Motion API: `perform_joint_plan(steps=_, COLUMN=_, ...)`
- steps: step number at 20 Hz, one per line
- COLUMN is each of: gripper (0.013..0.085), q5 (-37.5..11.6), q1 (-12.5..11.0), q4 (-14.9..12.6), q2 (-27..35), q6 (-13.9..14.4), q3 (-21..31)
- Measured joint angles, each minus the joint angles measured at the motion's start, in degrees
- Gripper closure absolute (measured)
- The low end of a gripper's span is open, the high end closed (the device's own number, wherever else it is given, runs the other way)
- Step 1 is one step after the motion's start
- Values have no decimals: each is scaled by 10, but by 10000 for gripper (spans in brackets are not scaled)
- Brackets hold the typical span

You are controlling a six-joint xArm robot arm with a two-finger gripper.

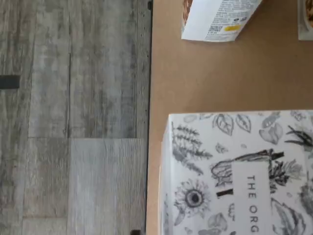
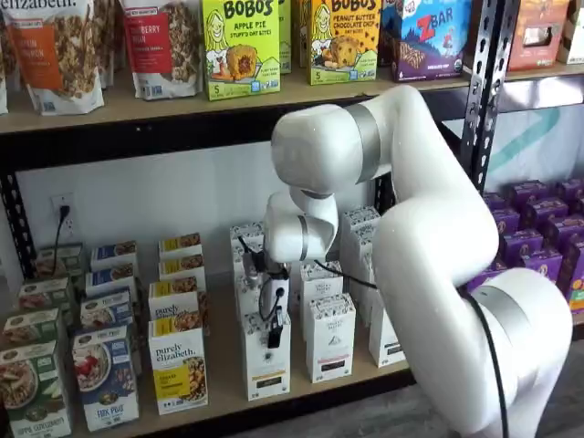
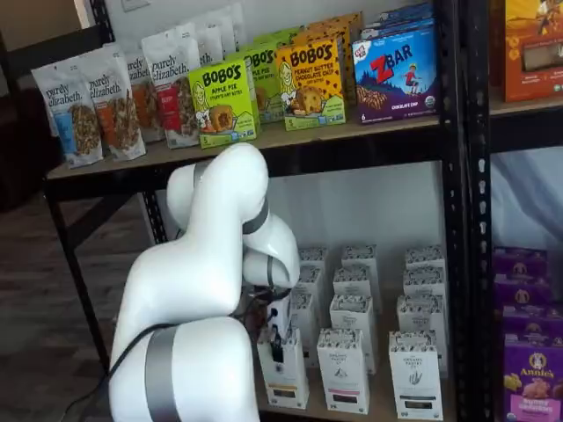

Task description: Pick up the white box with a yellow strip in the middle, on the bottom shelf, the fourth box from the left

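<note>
The white box with a yellow strip (image 2: 178, 369) stands at the front of the bottom shelf, marked "The Organic Pantry Co". In the wrist view its floral-print top shows. My gripper (image 2: 274, 319) hangs just above this white floral-print box (image 2: 267, 358), which fills much of the wrist view (image 1: 239, 176). The black fingers show side-on, and I cannot tell whether there is a gap between them. The gripper also shows in a shelf view (image 3: 277, 338), where the yellow-strip box shows below it.
More white floral boxes (image 2: 329, 336) stand in rows to the right, and granola boxes (image 2: 105, 374) to the left. Purple boxes (image 2: 538, 260) fill the neighbouring bay. The brown shelf board (image 1: 205, 78) ends at an edge with grey wood floor (image 1: 73, 117) beyond it. The upper shelf (image 2: 228, 96) carries bags and boxes.
</note>
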Motion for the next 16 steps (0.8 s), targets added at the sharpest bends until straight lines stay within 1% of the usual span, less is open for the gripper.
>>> perform_joint_plan(steps=1, gripper=210, q5=1, q1=0, q4=2, q2=0, q6=-2, q3=0)
perform_joint_plan(steps=3, gripper=290, q5=2, q1=-2, q4=5, q2=-2, q6=-5, q3=1)
perform_joint_plan(steps=8, gripper=290, q5=9, q1=-3, q4=-10, q2=-4, q6=6, q3=1)
perform_joint_plan(steps=16, gripper=290, q5=1, q1=-1, q4=-16, q2=-5, q6=13, q3=7)
